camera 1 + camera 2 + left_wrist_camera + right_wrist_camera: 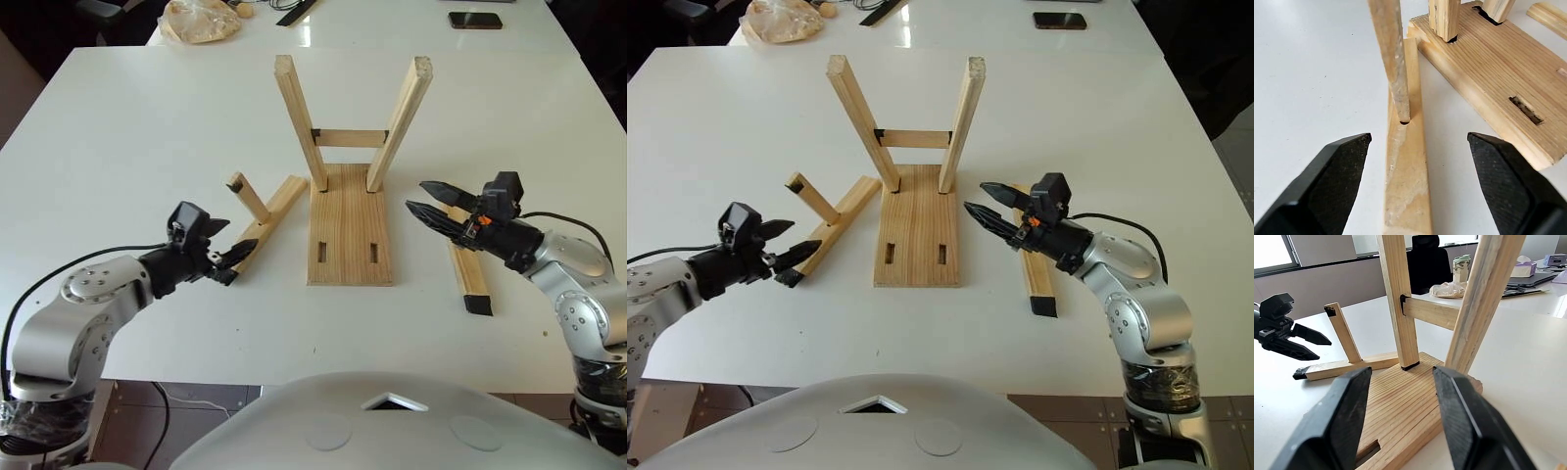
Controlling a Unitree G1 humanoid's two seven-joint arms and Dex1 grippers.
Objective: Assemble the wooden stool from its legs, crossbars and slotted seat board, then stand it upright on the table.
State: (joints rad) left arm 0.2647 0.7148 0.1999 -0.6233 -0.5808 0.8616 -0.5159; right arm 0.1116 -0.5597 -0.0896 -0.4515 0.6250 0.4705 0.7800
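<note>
The slotted seat board (349, 230) lies flat mid-table. Two legs (299, 117) (399, 122) stand in its far slots, joined by a crossbar (350, 138). A third leg (269, 215) lies to the board's left with a crossbar (248, 196) sticking up from it. My left gripper (230, 243) is open, its fingers (1337, 181) either side of that leg's near end (1405, 186) without touching. A fourth leg (468, 272) lies to the board's right. My right gripper (416, 196) is open above the table beside the board's right edge, facing the standing legs (1396, 298).
Two near slots (322, 251) (374, 252) in the board are bare. At the table's far side lie a plastic bag (201, 20), a black object (294, 10) and a phone (475, 20). The white table (147, 127) has free room left and right.
</note>
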